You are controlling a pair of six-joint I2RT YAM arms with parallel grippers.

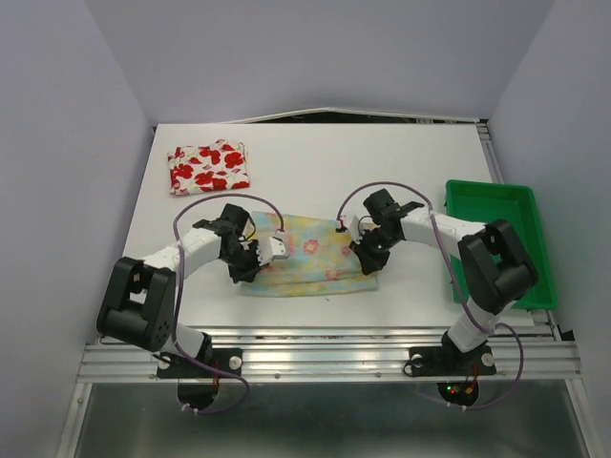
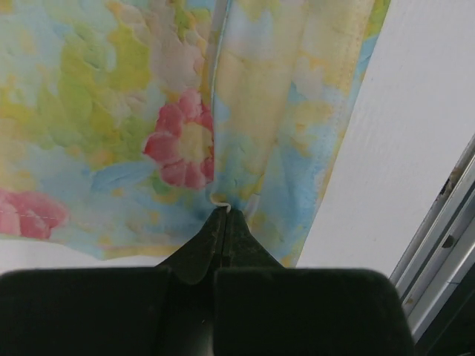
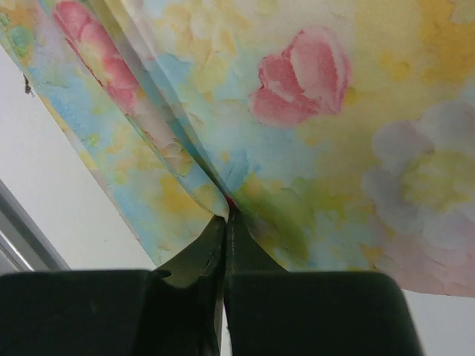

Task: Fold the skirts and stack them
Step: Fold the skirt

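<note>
White table (image 1: 315,162), pastel skirt (image 1: 315,253); lilac walls (image 1: 315,48); rear gap (image 1: 363,115) indistinct.

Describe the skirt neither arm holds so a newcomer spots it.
On the white table, look to the far left corner. The red-flowered skirt lies there alone, a compact rectangle. Bold red blooms on white set it apart from the pastel skirt at near centre.

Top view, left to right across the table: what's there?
Red-flower skirt → left fingers, shut on the pastel skirt's edge → pastel skirt → right fingers, shut on its other edge → green tray.
</note>
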